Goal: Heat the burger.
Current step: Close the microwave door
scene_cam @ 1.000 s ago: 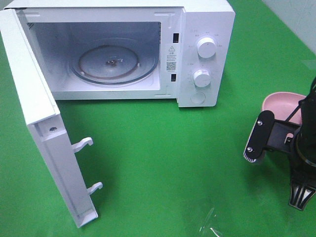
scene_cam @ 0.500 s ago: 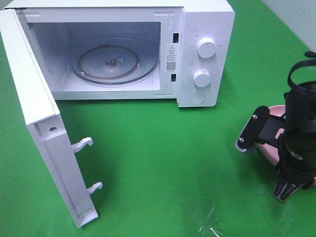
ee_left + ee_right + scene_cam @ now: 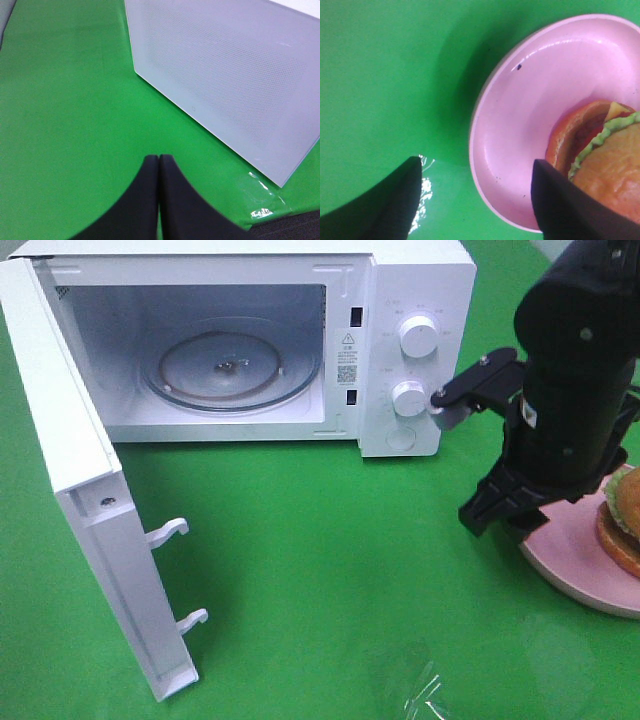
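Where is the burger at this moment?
In the exterior high view the burger lies on the pink plate at the right edge, right of the open microwave. The right gripper hangs open above the plate's rim.

Glossy pink plastic plate (image 3: pixel 520 125), matt green cloth (image 3: pixel 330 540), smooth white microwave (image 3: pixel 415 350) with glass turntable (image 3: pixel 235 365).

The left claw (image 3: pixel 159 165) shows its 2 black fingers (image 3: pixel 142 200) pressed together with only a thin seam between them, rising from 6 o'clock. Under and around them lies the green table (image 3: pixel 65 110). From 12 to 4 o'clock stretches a pale grey-white microwave door (image 3: pixel 225 75) with a fine dotted mesh, well apart from the fingertips. A shiny clear wrinkle (image 3: pixel 260 200) glints at 5 o'clock near the panel's corner.
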